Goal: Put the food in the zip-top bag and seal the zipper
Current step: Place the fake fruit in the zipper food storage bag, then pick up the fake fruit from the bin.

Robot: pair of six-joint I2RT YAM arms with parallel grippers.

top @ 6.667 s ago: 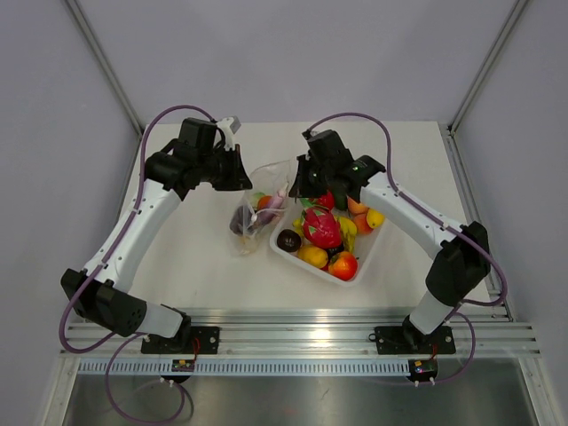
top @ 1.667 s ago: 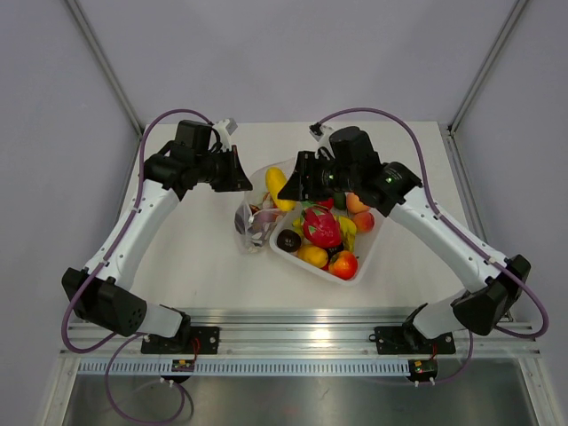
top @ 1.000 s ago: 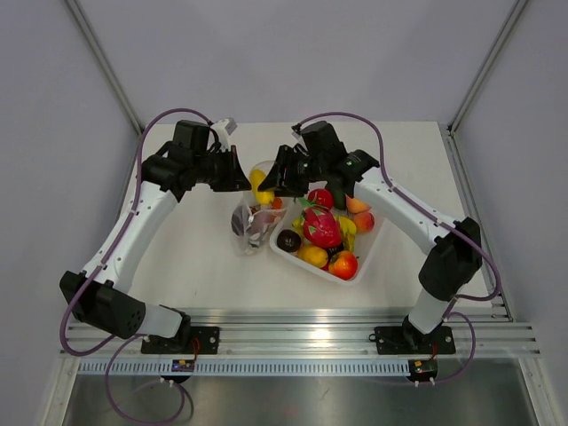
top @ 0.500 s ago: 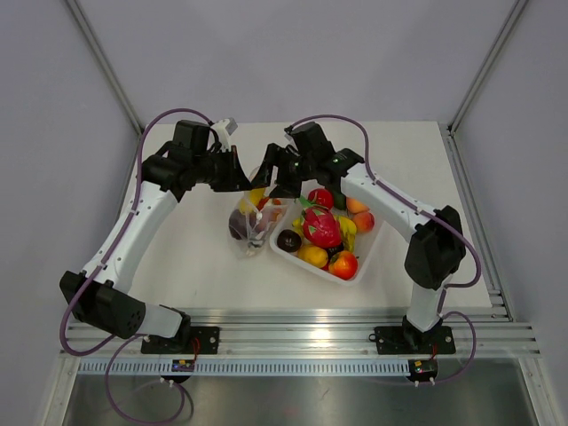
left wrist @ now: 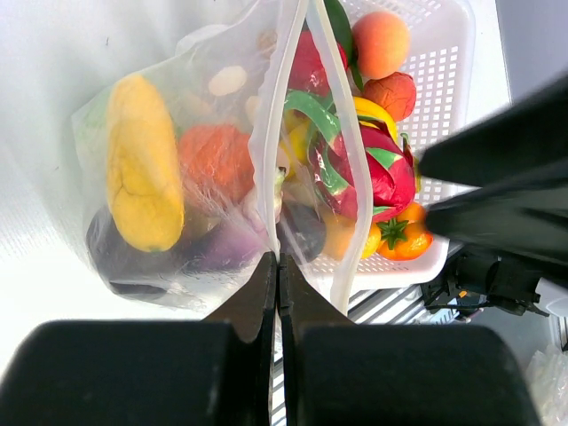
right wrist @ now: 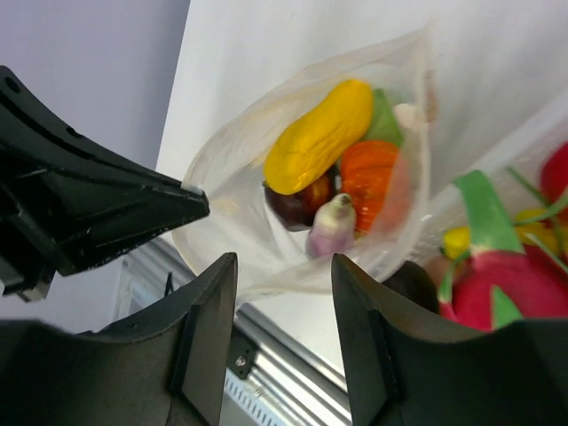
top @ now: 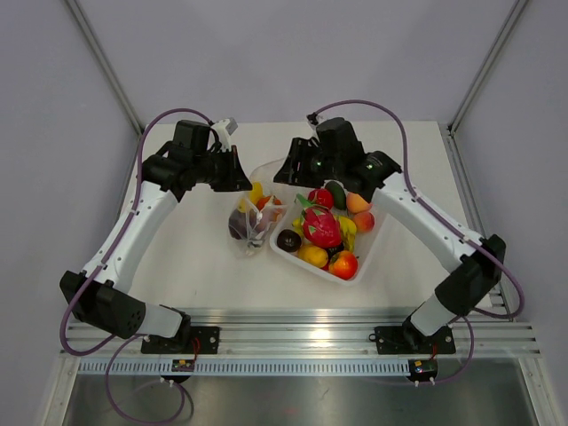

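The zip-top bag [top: 252, 216] hangs open between the arms, its rim pinched by my shut left gripper [left wrist: 278, 259]. Its zipper [left wrist: 263, 115] strips stand apart. Inside lie a long yellow fruit [right wrist: 318, 135], an orange piece [right wrist: 373, 177], a dark purple one [right wrist: 297, 204] and a pale purple bulb [right wrist: 331, 226]. My right gripper [right wrist: 284, 262] hovers open and empty just above the bag's mouth, at the bag's right in the top view [top: 284, 177]. More food fills the tray, with the pink dragon fruit [top: 321, 226] in its middle.
The white perforated tray [top: 370, 251] sits right of the bag, touching it. In it are a red apple [top: 343, 264], peaches [top: 358, 203] and a dark round fruit [top: 288, 240]. An aluminium rail [top: 293, 333] runs along the near table edge.
One second ago my right gripper held the yellow fruit over the bag's mouth. It has let go, the fruit now lies inside the bag, and the gripper has drawn back to the right.
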